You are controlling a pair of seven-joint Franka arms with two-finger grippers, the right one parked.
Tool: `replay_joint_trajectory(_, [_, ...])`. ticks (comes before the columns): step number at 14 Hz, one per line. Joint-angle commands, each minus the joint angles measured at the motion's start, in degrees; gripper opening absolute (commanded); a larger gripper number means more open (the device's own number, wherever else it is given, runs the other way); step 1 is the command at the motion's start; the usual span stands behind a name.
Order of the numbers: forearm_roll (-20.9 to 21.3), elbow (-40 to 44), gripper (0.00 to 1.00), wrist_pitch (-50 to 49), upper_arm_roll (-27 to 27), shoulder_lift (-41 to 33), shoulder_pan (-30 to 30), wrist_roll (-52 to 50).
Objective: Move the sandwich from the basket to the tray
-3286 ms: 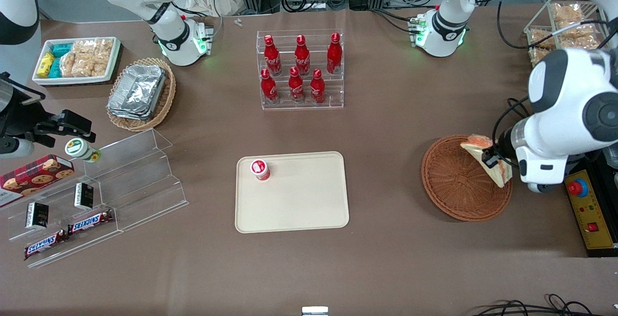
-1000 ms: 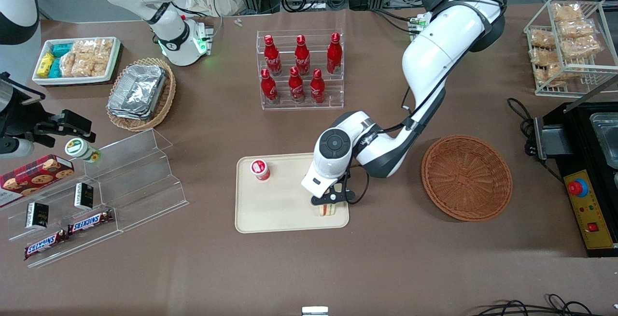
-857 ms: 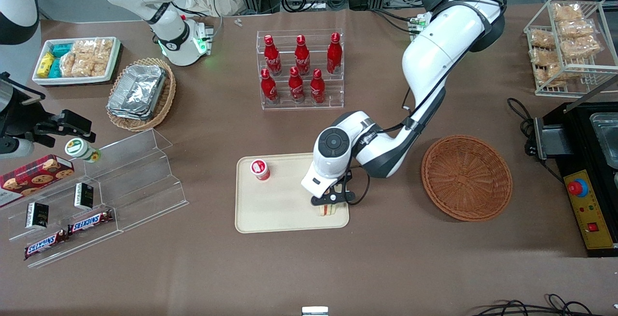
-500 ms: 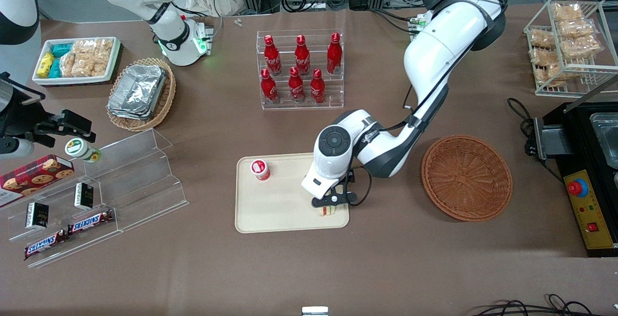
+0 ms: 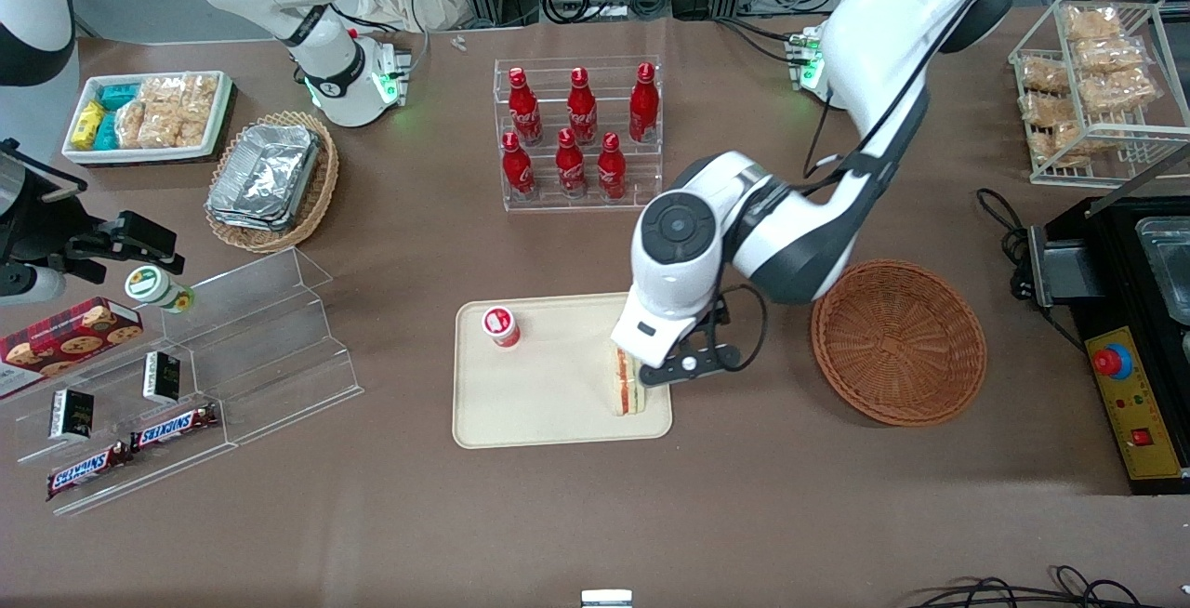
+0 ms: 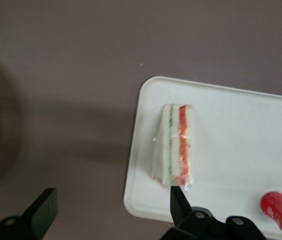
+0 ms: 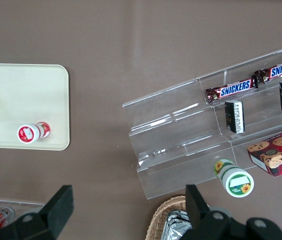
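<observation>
Sandwich [image 5: 625, 383] stands on tray [image 5: 530, 403], near its edge closest to basket [image 5: 898, 341]. Tool [image 5: 671, 362] released, fingers spread, raised above the sandwich.

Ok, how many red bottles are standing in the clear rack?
6. Three on the upper step, three on the lower step nearer the camera. None looks hidden. The gripper is open above the sandwich on the tray.
</observation>
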Motion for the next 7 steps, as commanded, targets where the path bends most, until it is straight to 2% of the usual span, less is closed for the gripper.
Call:
replay_joint_trajectory(1, [-4.72, -10.18, 1.00, -0.72, -0.27, -11.15, 5.11, 0.21])
replay_joint_trajectory(4, [-9.20, -15.56, 1.00, -1.51, -0.27, -19.68, 9.93, 6.51])
replay_joint_trajectory(7, [-14.13, -16.36, 1.00, -6.50, -0.18, -26.37, 16.44, 12.67])
